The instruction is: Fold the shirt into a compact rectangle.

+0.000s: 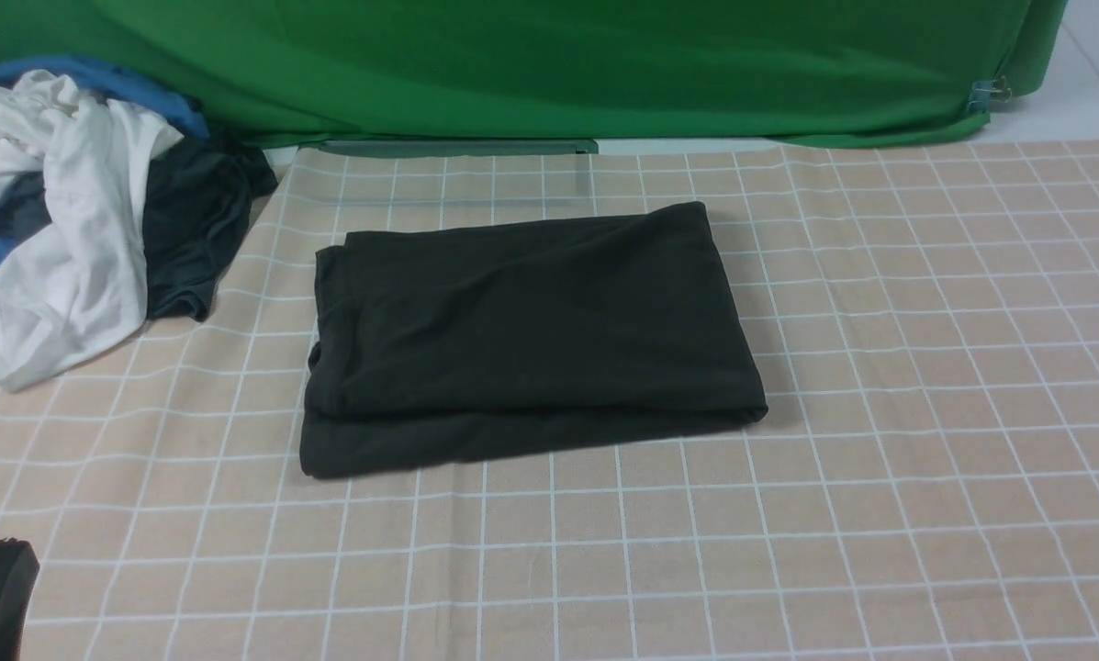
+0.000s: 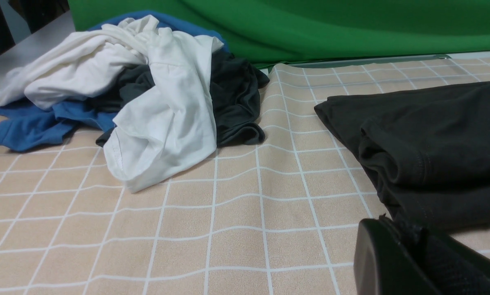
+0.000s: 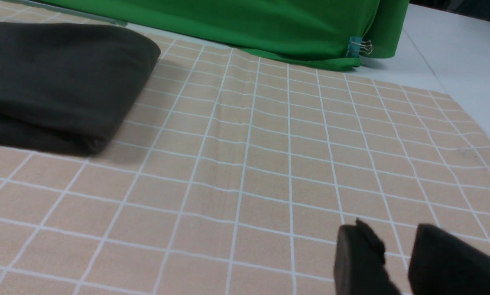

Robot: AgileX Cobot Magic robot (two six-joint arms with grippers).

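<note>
On bench (image 1: 880,514): shirt (image 1: 521,330) folded, soft, limp, light; best pinched at layered edges. Left pincer (image 2: 396,262) clenched empty; right pincer (image 3: 394,262) slightly parted, empty.

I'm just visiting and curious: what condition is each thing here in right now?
shirt: folded into a flat rectangle, lying free on the checked cloth.
clothes pile: crumpled, unfolded, at the far left.
left hand: shut, empty, beside the shirt.
right hand: slightly open, empty, clear of the shirt.
</note>
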